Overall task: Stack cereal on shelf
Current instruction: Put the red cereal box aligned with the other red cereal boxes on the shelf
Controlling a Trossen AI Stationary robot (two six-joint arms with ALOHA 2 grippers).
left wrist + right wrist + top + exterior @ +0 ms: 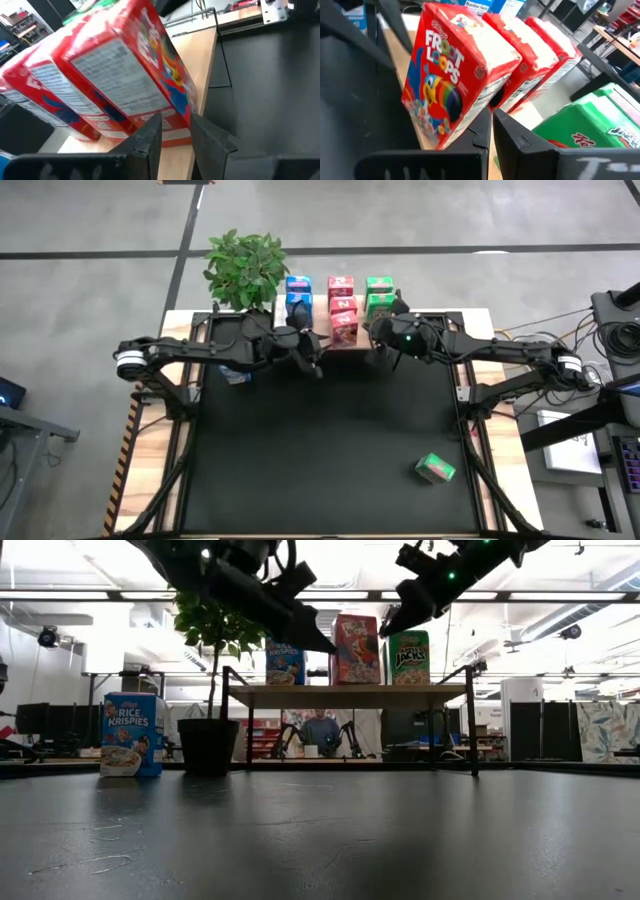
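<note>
1 green Apple Jacks carton (435, 470) lies alone on the near tabletop (320, 450). Farther back, both hands hover at the shelf (350, 338) front: the left hand (312, 363) with fingers narrowly parted, holding nothing, the right hand (383, 350) pressed together, empty. 3 Froot Loops cartons (341, 305) stand on the shelf between blue and green ones.

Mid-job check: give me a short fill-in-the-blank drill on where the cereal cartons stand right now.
1. The cartons on the shelf stand in colour rows: blue, then ____, then green.
2. One ____ carton lies alone on the black mat.
3. In the low view, a blue Rice Krispies carton stands on the table beside the ____.
4. Both grippers, left gripper and right gripper, are up by the ____.

Missing words: red; green; potted plant; shelf
</note>
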